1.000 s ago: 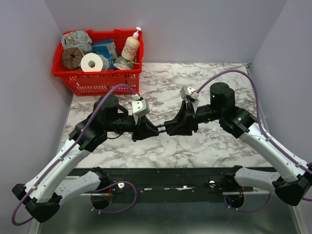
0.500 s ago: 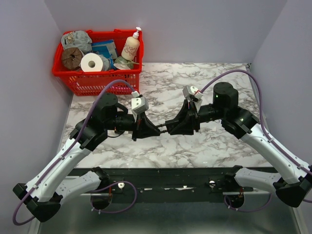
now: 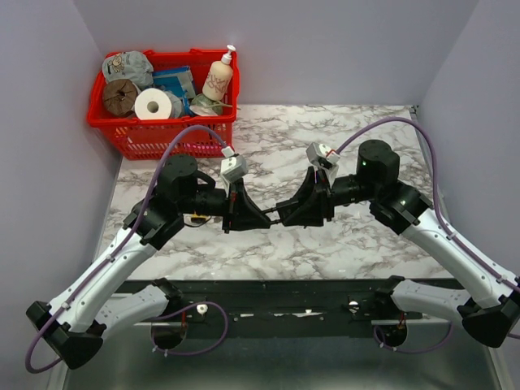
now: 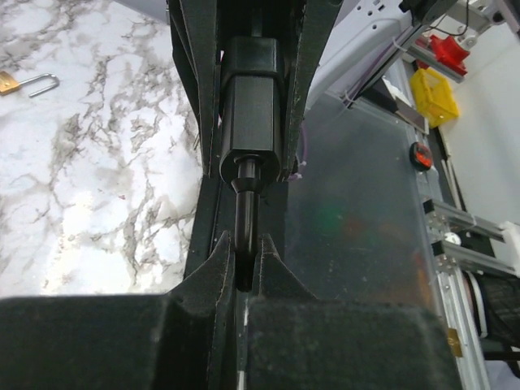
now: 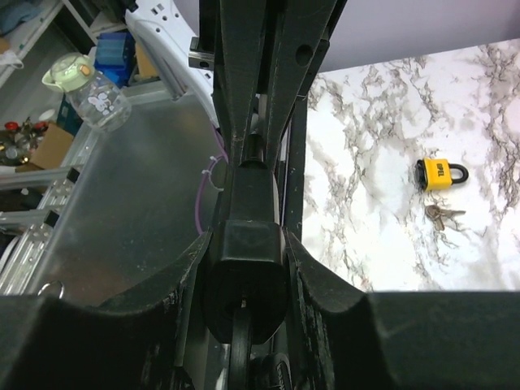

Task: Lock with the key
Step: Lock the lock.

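Left gripper (image 3: 258, 218) and right gripper (image 3: 284, 215) meet tip to tip above the middle of the white-and-grey marble table (image 3: 357, 244), arms converging from 8 and 4 o'clock.

Left wrist view: left fingers (image 4: 219, 268) nearly together, pinching a thin black stem (image 4: 244, 219). The stem sticks out of a black rectangular block (image 4: 252, 106) at 12 o'clock.

Right wrist view: right jaws clamped on the flanks of that block (image 5: 244, 260), open only by its width. The block is off the table, carried between both grippers.

Yellow padlock with black shackle (image 5: 437, 173) lies on the marble at 3 o'clock of the right wrist view, shackle seated. A small bunch of metal keys (image 5: 443, 214) lies just beside it, apart from it. Neither gripper touches them.

Left wrist view, 10 o'clock: brass-coloured padlock body with silver shackle (image 4: 8, 82), cut by the frame edge. Cannot tell if it is the same lock.

Far corner, 11 o'clock: red plastic basket (image 3: 138, 134) holding a white toilet roll (image 3: 152, 104) and a cream pump bottle (image 3: 218, 80).
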